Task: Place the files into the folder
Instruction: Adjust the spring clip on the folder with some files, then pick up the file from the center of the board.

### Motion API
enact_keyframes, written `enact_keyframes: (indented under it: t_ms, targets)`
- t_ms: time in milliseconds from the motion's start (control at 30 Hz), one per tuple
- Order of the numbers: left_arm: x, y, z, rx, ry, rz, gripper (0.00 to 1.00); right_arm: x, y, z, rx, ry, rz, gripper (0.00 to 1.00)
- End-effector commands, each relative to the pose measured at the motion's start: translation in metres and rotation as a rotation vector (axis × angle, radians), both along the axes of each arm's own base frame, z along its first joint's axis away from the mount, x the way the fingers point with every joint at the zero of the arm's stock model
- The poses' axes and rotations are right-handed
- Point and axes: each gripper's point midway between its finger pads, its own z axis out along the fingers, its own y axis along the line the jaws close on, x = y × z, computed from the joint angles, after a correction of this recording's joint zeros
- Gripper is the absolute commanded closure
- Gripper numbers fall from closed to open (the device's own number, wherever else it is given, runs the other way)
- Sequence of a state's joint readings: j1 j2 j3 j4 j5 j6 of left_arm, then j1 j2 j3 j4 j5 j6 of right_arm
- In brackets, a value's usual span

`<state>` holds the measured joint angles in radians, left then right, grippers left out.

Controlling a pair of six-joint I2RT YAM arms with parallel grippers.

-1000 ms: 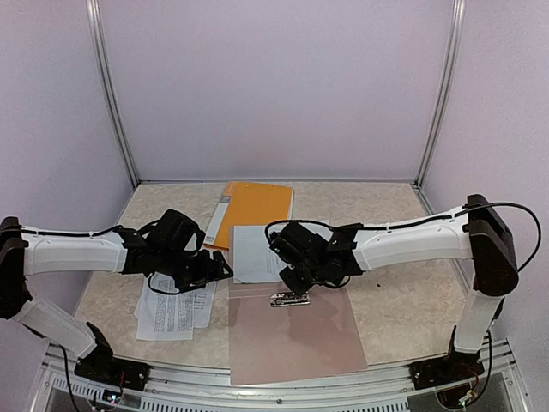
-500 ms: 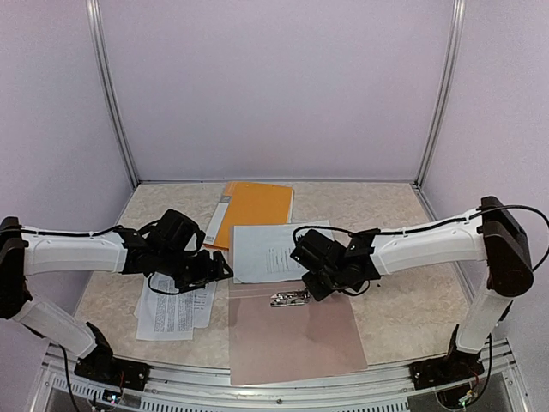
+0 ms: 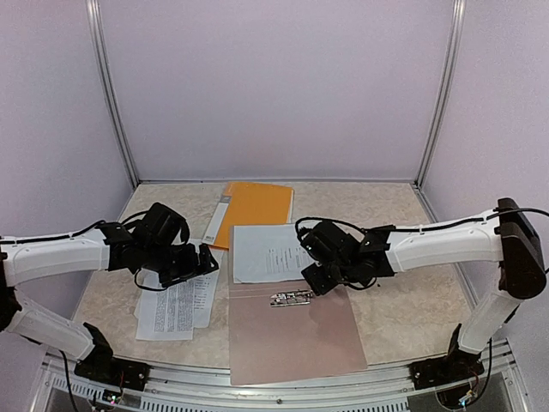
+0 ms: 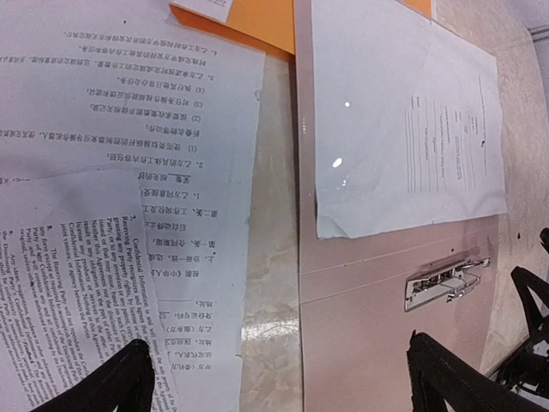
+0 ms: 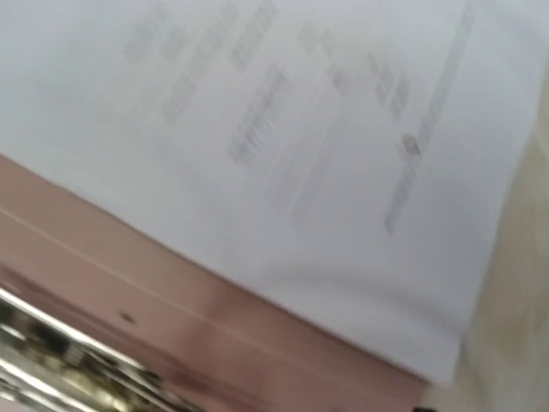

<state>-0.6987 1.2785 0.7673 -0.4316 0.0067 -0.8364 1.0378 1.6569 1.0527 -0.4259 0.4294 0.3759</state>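
Left claw (image 3: pixel 204 262): fingers wide apart, empty, above printed sheets (image 3: pixel 176 305) lying on the bench (image 3: pixel 390 309) left of the open folder (image 3: pixel 296 335). One sheet (image 3: pixel 266 253) lies on the folder's far half. Right claw (image 3: pixel 319 276) over its edge; opening cannot be told.

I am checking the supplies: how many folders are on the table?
2. The orange folder lies at the back, partly under the white sheet; the taupe folder lies open at the near centre. More may hide beneath the papers.
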Motion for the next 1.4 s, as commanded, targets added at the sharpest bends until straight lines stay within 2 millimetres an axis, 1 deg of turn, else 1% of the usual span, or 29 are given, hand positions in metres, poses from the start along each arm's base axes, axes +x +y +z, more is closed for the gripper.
enact_keyframes:
  t_ms: [0, 100, 200, 367, 467, 500, 533, 600, 667, 700, 767, 867, 933, 1067, 1167, 1200, 1233, 1367]
  targets:
    - [-0.001, 0.033, -0.007, 0.085, 0.056, 0.076, 0.01, 0.01, 0.04, 0.033, 0.098, -0.062, 0.159, 0.32]
    - [-0.002, 0.048, -0.015, 0.09, 0.104, 0.122, 0.01, 0.009, 0.069, 0.04, 0.172, -0.045, 0.27, 0.32]
    - [-0.003, 0.066, -0.02, 0.129, 0.138, 0.177, 0.02, 0.006, 0.103, 0.044, 0.254, -0.02, 0.378, 0.31]
    - [-0.007, 0.103, -0.027, 0.157, 0.177, 0.286, 0.05, 0.003, 0.165, 0.041, 0.376, 0.053, 0.533, 0.31]
    - [-0.006, 0.122, -0.03, 0.126, 0.189, 0.342, 0.1, 0.001, 0.2, 0.034, 0.438, 0.114, 0.593, 0.32]
    - [-0.007, 0.125, -0.031, 0.106, 0.199, 0.346, 0.11, 0.001, 0.215, 0.03, 0.454, 0.13, 0.607, 0.33]
    - [-0.006, 0.13, -0.031, 0.1, 0.201, 0.359, 0.11, -0.003, 0.223, 0.021, 0.451, 0.154, 0.619, 0.33]
    - [-0.008, 0.141, -0.034, 0.101, 0.214, 0.38, 0.11, -0.008, 0.241, 0.011, 0.445, 0.18, 0.637, 0.34]
    - [-0.005, 0.147, -0.034, 0.105, 0.205, 0.396, 0.12, -0.014, 0.257, 0.005, 0.446, 0.197, 0.655, 0.34]
    - [-0.004, 0.147, -0.034, 0.099, 0.205, 0.399, 0.12, -0.015, 0.265, 0.006, 0.456, 0.199, 0.659, 0.34]
    - [-0.001, 0.153, -0.038, 0.111, 0.217, 0.417, 0.13, -0.019, 0.273, -0.001, 0.461, 0.219, 0.67, 0.34]
    - [0.007, 0.161, -0.044, 0.109, 0.21, 0.436, 0.19, -0.026, 0.282, -0.008, 0.481, 0.252, 0.695, 0.34]
    - [0.013, 0.167, -0.047, 0.117, 0.198, 0.449, 0.23, -0.029, 0.287, -0.015, 0.485, 0.275, 0.709, 0.35]
    - [0.026, 0.175, -0.055, 0.126, 0.201, 0.457, 0.27, -0.031, 0.292, -0.029, 0.483, 0.307, 0.722, 0.38]
    - [0.038, 0.177, -0.057, 0.114, 0.192, 0.452, 0.29, -0.031, 0.293, -0.041, 0.471, 0.321, 0.721, 0.39]
    - [0.041, 0.178, -0.061, 0.113, 0.205, 0.452, 0.32, -0.031, 0.293, -0.045, 0.467, 0.326, 0.722, 0.4]
    - [0.045, 0.177, -0.064, 0.107, 0.212, 0.445, 0.34, -0.032, 0.293, -0.047, 0.466, 0.33, 0.723, 0.41]
    - [0.057, 0.174, -0.07, 0.081, 0.232, 0.417, 0.37, -0.034, 0.292, -0.055, 0.461, 0.346, 0.726, 0.42]
